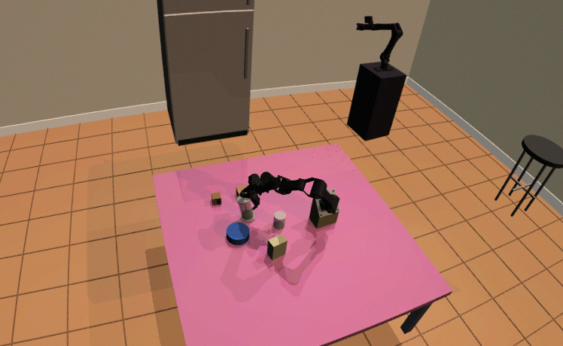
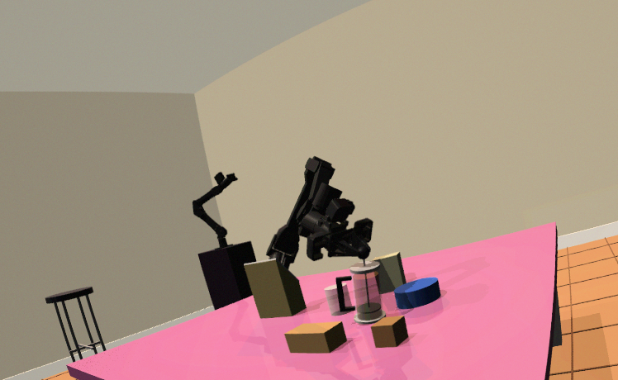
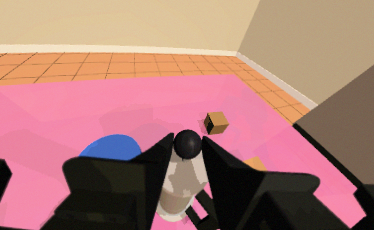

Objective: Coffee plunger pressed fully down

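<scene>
A glass coffee press [image 1: 246, 210] [image 2: 367, 292] [image 3: 182, 192] stands upright on the pink table [image 1: 339, 274] [image 2: 482, 301] [image 3: 43, 115]. It has a pale lid and a black handle [image 2: 344, 293]. Its black plunger knob [image 3: 187, 143] [image 2: 363, 254] sits low, just above the lid. My gripper [image 3: 188, 138] [image 2: 363, 252] [image 1: 249, 198] is directly over the press and is shut on the knob, one finger on each side.
Close around the press are a blue disc [image 1: 237, 233] [image 2: 416, 292] [image 3: 110, 148], a white cylinder [image 1: 279, 220] [image 2: 334, 298], a small brown cube [image 1: 216, 198] [image 2: 389, 331] [image 3: 216, 122], an orange block [image 2: 315, 336] and olive boxes [image 1: 277, 247] [image 2: 273, 287]. A second arm stands on a black pedestal [image 1: 376, 101].
</scene>
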`<state>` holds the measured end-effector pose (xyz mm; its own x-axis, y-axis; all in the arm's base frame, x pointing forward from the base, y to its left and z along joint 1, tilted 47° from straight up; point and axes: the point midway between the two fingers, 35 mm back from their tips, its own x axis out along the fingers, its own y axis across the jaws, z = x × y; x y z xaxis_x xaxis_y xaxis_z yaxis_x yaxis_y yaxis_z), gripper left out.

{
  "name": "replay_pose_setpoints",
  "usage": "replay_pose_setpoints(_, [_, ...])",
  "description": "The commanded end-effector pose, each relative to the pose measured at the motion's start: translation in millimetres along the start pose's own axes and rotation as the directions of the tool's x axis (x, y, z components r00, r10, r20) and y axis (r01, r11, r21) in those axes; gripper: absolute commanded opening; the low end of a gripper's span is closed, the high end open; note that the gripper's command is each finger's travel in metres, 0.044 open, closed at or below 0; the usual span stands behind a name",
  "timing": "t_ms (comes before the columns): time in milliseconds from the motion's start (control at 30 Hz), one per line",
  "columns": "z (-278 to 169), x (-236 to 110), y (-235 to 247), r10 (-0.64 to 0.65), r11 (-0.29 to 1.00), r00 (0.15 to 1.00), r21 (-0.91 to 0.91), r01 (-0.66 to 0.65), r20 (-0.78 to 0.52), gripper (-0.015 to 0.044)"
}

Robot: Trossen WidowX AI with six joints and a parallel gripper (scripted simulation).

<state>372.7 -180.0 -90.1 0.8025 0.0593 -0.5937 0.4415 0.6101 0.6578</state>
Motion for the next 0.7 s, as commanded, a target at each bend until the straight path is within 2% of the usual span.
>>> replay_pose_setpoints(0, [-5.1,3.0,0.1,0.001,1.000,1.000,0.007,-0.001,-0.017,0.0124])
replay_pose_setpoints(667, [1.3,3.1,-0.3,0.001,1.000,1.000,0.001,-0.001,-0.002,0.0124])
